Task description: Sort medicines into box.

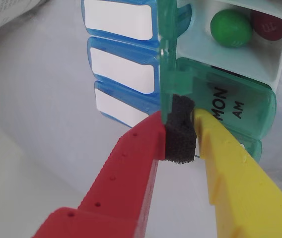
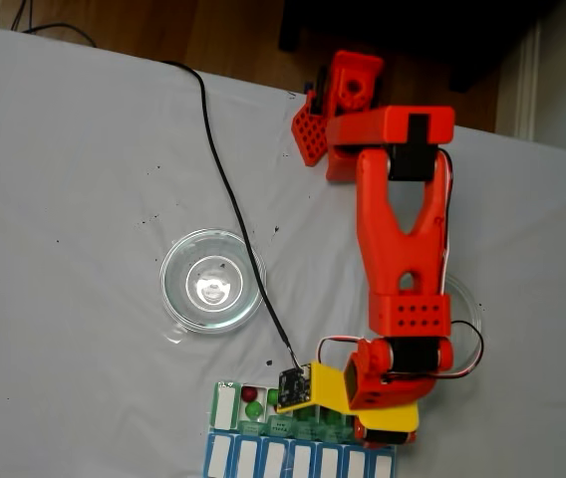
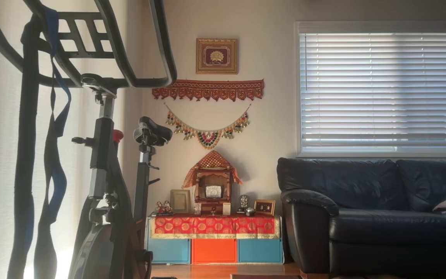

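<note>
In the wrist view the gripper (image 1: 180, 131) is seen nearest the camera, its red finger (image 1: 131, 163) and yellow finger (image 1: 230, 168) drawn close with a black foam pad (image 1: 180, 131) between them. The pad is pressed against the edge of a raised green lid (image 1: 168, 54) of the box (image 1: 240, 104). Whether the lid is pinched or merely pushed cannot be told.

Just beyond the gripper, a closed lid marked "MON AM" (image 1: 228, 104) is noted. Beyond that lid an open compartment is seen, holding one green pill (image 1: 231, 28) and one red pill (image 1: 269, 26) side by side — two pills placed, as far as can be seen. To the left of the raised lid in this view lies the blue row (image 1: 123, 64), its white lids shut.

In the fixed view the box (image 2: 293, 408) is found at the bottom edge of the table (image 2: 84, 169), with the gripper (image 2: 308, 386) over it. A red pill (image 2: 250, 392) and a green pill (image 2: 254, 409) are seen in the compartment near its left end. Farther up the table from the box, a clear dish (image 2: 213, 281) stands empty of pills.

The other compartments are covered or hidden; their contents cannot be confirmed. The sorting is judged part done, the lid step in hand.
</note>
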Action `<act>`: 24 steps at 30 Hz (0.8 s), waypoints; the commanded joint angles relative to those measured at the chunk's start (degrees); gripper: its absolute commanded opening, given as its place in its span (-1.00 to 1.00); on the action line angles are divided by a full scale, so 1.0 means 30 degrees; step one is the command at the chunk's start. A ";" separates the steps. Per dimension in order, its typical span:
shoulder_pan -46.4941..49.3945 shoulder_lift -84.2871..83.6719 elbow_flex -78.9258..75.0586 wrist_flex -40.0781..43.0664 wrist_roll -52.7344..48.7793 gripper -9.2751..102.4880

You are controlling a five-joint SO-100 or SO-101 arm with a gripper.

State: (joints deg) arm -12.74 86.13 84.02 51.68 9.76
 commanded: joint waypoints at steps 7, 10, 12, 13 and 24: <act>0.0410 0.6445 0.1729 -0.1758 -0.1025 -0.82; 0.0762 0.8525 0.3135 -0.3369 -0.0293 -0.82; 0.0996 0.9023 0.3281 -0.3750 0.0146 -0.82; 0.1113 0.9170 0.3369 -0.4014 0.0293 -0.82; 0.0088 0.8408 0.4072 -0.3545 -0.0293 -0.82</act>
State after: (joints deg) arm -10.72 107.67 97.03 41.04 9.93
